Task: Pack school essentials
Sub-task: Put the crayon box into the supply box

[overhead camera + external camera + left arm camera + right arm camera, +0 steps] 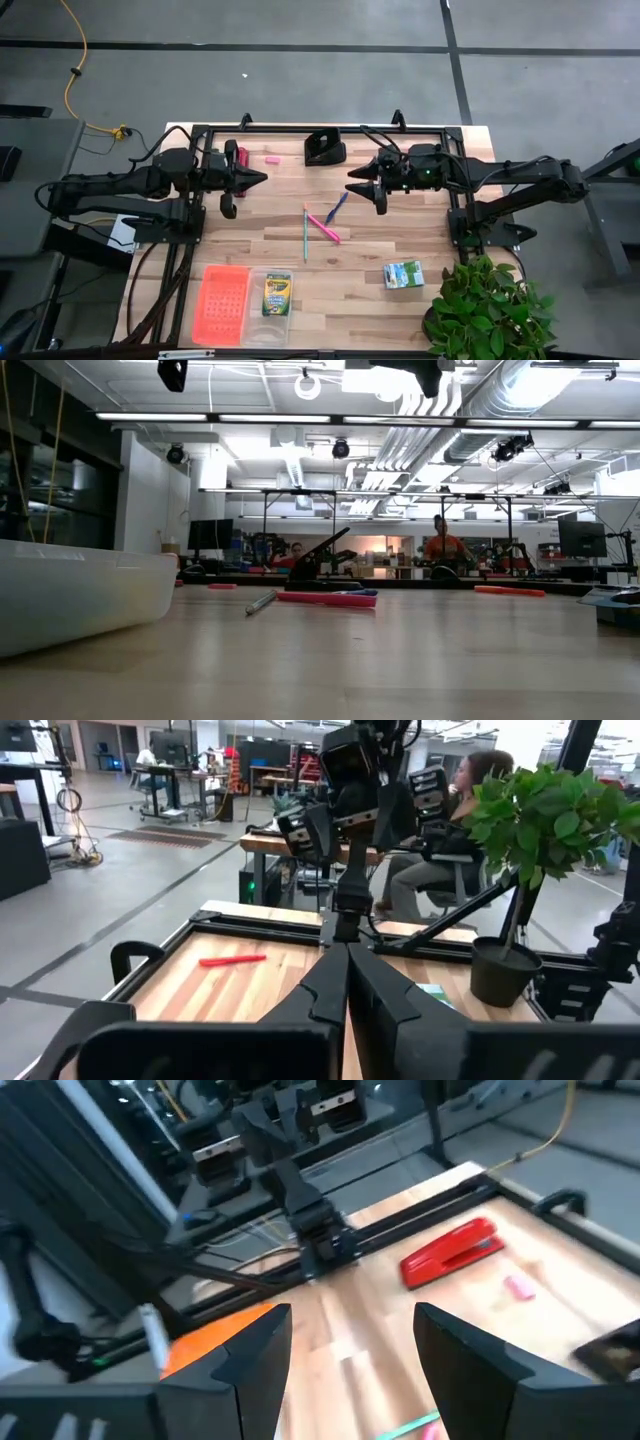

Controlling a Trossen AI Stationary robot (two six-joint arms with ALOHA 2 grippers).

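Table [400, 240]: pale wood planks, smooth, with a low sheen — visible grain. Frame rails [330, 128]: black metal, matt. Gripper fingers [385, 1005]: dark plastic, matt. Red stapler [452, 1251]: glossy plastic shell. Orange tray [222, 305]: perforated plastic. Clear bin [270, 328]: translucent plastic. Crayon box [277, 295] and green-and-white box [403, 273]: printed card — slightly glossy. Plant pot [500, 972]: matt black plastic.
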